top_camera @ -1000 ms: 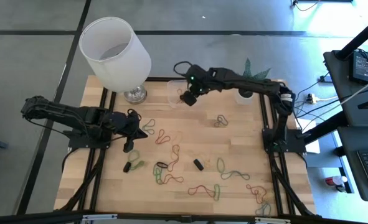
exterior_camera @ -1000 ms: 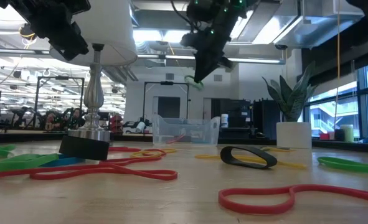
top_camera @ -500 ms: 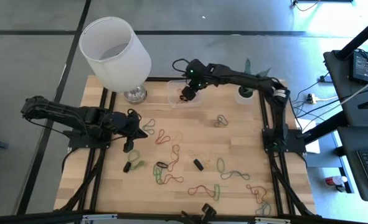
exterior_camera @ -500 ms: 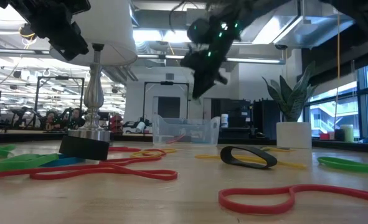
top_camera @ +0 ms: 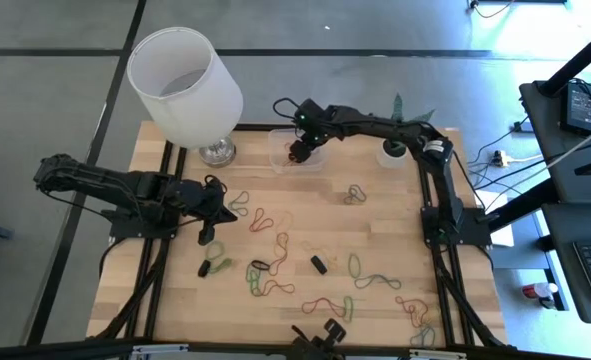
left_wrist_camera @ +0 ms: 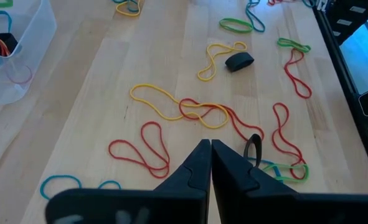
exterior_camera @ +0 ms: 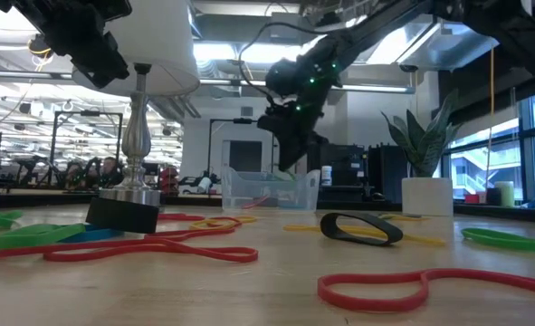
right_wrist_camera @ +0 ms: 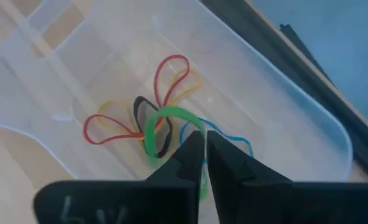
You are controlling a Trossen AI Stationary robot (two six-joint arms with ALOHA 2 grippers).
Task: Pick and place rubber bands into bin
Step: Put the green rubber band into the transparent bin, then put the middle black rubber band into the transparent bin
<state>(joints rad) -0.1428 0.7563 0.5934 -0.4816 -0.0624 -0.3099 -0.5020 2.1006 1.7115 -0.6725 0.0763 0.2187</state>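
The small clear plastic rectangular bin (right_wrist_camera: 283,118) at the wooden bench's (top_camera: 305,240) far edge holds red, yellow, black and blue loops. The right hand (right_wrist_camera: 204,163), fingers nearly together, hangs over it with a thin green rubber band (right_wrist_camera: 165,121) at its tips. The left hand (left_wrist_camera: 210,163) is closed.

Right claw (right_wrist_camera: 203,155) seems barely parted, arm outstretched; left claw (left_wrist_camera: 210,163) closed, hovering.

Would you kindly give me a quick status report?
Right hand over bin, green rubber band at its fingertips. Left hand shut, idle. Nothing in the way.
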